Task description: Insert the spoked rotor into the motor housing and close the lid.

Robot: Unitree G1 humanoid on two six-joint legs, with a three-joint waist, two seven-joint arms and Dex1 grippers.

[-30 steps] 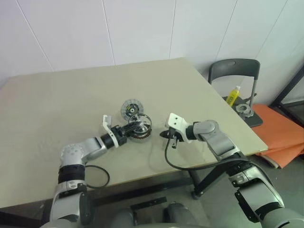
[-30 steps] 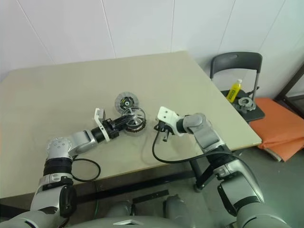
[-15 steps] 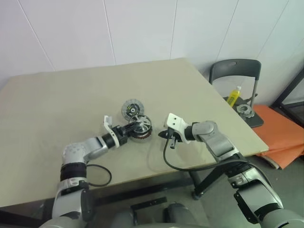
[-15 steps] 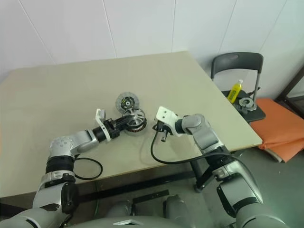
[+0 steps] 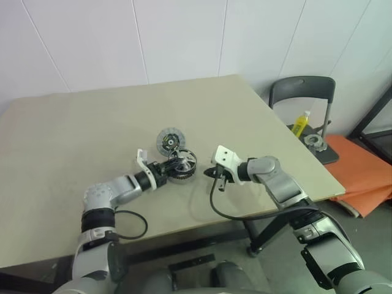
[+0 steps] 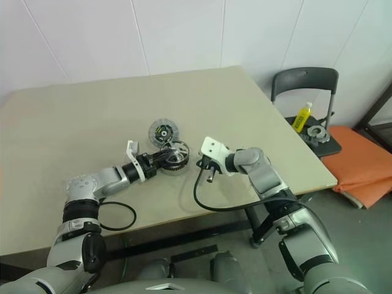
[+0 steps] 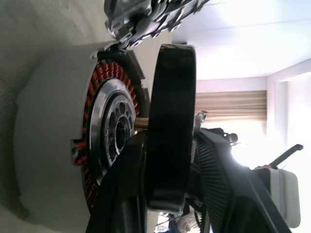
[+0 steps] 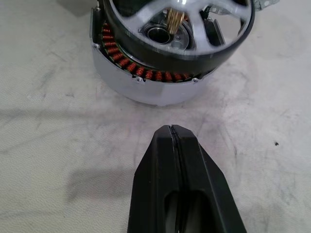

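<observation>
The motor housing (image 5: pixel 182 176), a pale round case with copper-red windings (image 8: pixel 146 74), sits near the table's middle. My left gripper (image 5: pixel 174 165) is shut on the spoked rotor (image 5: pixel 182 160). It holds the rotor (image 8: pixel 181 30) tilted just above the housing's open top, its shaft pointing at the pale centre (image 7: pixel 112 136). In the left wrist view the rotor's dark rim (image 7: pixel 170 121) stands edge-on between my fingers (image 7: pixel 124 194). The lid (image 5: pixel 166 140), a ribbed grey disc with a dark hub, stands on edge just behind the housing. My right gripper (image 5: pixel 212 174) is shut and empty, a short way right of the housing.
Black cables loop off both wrists over the table's front (image 5: pixel 131 225). Past the table's right edge stands a dark chair (image 5: pixel 303 92) holding a yellow bottle (image 5: pixel 299 123) and a metal part (image 5: pixel 315 141), with an orange mat (image 5: pixel 361 168) beside it.
</observation>
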